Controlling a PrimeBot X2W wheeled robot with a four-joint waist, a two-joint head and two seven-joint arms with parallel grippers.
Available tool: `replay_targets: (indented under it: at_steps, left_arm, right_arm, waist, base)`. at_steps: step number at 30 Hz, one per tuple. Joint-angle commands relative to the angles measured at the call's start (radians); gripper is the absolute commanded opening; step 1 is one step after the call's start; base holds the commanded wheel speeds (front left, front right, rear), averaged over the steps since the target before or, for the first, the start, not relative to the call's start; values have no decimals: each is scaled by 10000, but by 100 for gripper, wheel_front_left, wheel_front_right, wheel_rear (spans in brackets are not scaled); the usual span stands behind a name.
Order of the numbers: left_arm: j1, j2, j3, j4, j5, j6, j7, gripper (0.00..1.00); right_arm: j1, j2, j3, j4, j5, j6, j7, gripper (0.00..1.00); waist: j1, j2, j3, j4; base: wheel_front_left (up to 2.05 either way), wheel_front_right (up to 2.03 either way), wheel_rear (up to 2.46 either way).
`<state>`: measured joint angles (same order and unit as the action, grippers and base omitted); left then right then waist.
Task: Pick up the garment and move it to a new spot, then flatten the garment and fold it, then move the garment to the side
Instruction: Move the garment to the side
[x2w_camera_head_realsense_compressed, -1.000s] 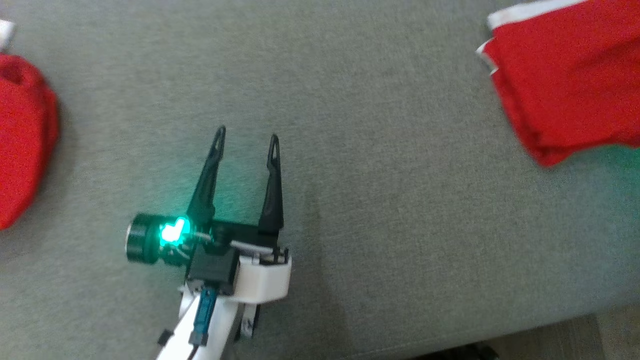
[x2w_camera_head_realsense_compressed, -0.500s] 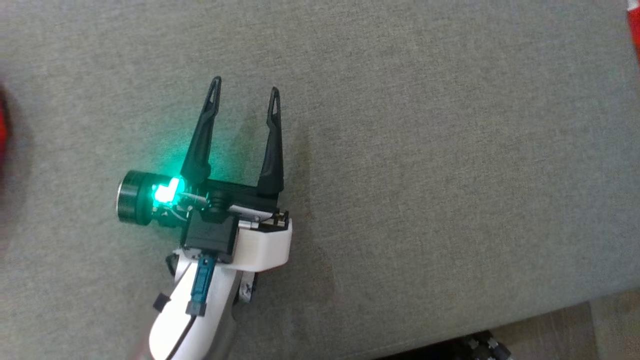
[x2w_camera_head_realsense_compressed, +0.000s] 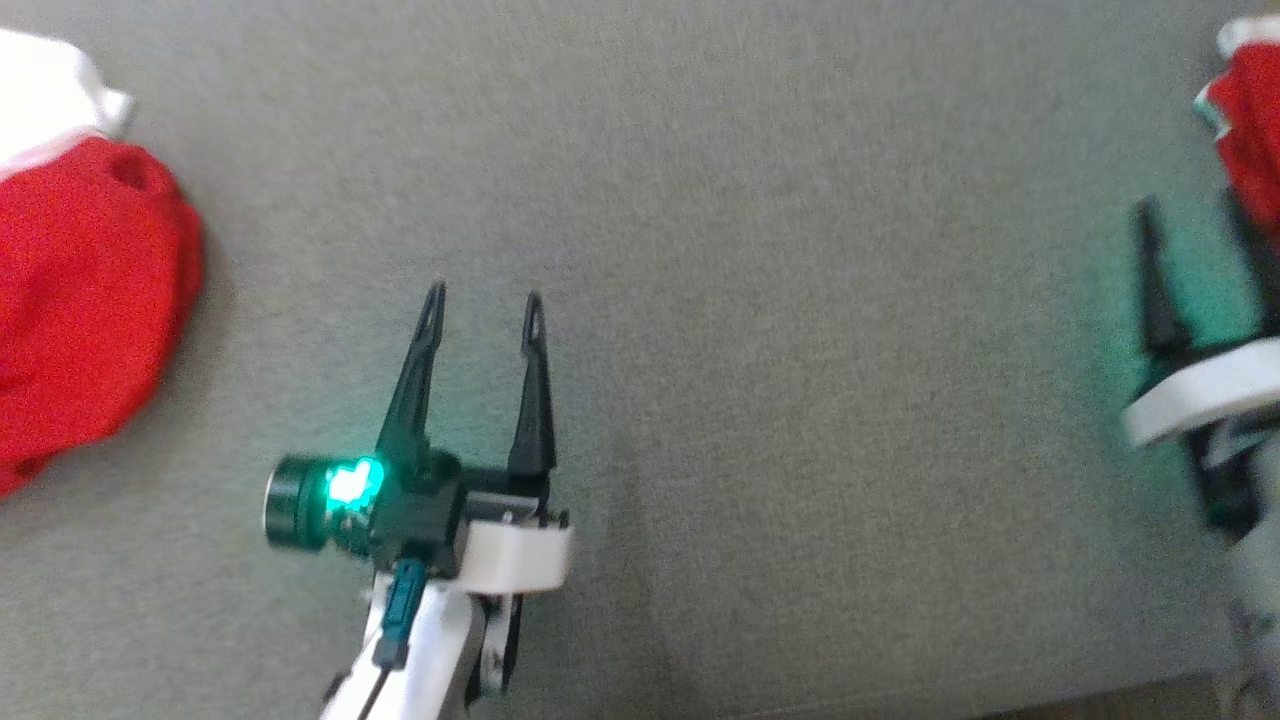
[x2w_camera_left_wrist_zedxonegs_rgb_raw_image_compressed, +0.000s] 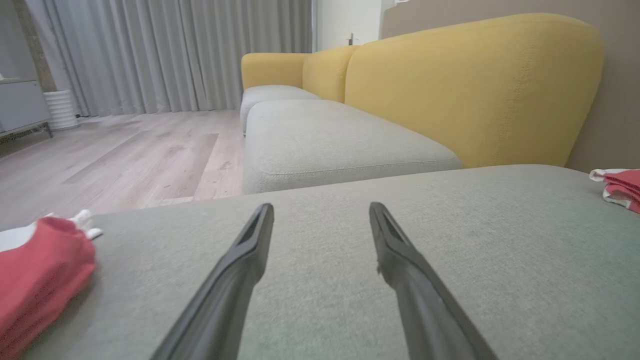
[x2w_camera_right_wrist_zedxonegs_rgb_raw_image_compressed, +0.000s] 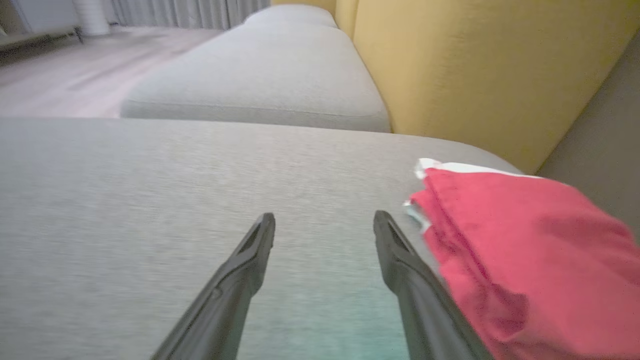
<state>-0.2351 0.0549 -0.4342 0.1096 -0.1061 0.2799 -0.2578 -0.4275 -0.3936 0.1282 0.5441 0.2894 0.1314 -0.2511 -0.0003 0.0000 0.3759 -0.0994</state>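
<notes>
Far left of head view: a crumpled red garment (x2w_camera_head_realsense_compressed: 80, 300) w/ white trim is lying in a heap on the grey cushion (x2w_camera_head_realsense_compressed: 800, 350), partly running off the frame edge. Well apart from it, twd the middle, the left gripper (x2w_camera_head_realsense_compressed: 484, 295) is hanging low over bare cushion, a green light glowing at its wrist. Its jaws are standing apart w/ nothing btwn them. In left wrist view its fingers are pointing across the cushion twd a yellow sofa back (x2w_camera_left_wrist_zedxonegs_rgb_raw_image_compressed: 475, 85), w/ wood floor (x2w_camera_left_wrist_zedxonegs_rgb_raw_image_compressed: 125, 155) and grey curtains (x2w_camera_left_wrist_zedxonegs_rgb_raw_image_compressed: 175, 50) showing on that view's left. A wide stretch of bare cushion is separating the two arms. Far right of head view, blurred: the right gripper (x2w_camera_right_wrist_zedxonegs_rgb_raw_image_compressed: 324, 216) is sitting nr the cushion's edge, jaws apart and gripping nothing. The folded red garment (x2w_camera_right_wrist_zedxonegs_rgb_raw_image_compressed: 525, 240), white edging showing at its far corner, is resting flat on the cushion just beside the right-hand finger in right wrist view. Can't tell whether finger and cloth are touching. A green glow is tinting the cushion under that gripper.
</notes>
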Motion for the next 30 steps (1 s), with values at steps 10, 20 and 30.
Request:
replay_targets:
  at_steps: [10,20,30]
  left_arm:
    - [1553,-43,1076,-72,-605,-385,-40,100]
    - [2490,-46,1881,250,-483,-837,-40,100]
    - [3121,-46,2375,341,-409,-1082,-40,100]
  right_arm:
    - [2482,1237,1041,-2246,332,-7,-106,100]
    - [4092,2462,-99,-2910,-981,-7,-106,100]
    - [4515,2755,-33,-2912,-1327,-7,-106,100]
  waist:
    - [3,0,-3164,769]
    - [3,0,-4111,822]
    - [3,0,-4375,751]
  base:
    - [0,0,0]
    - [0,0,0]
    - [0,0,0]
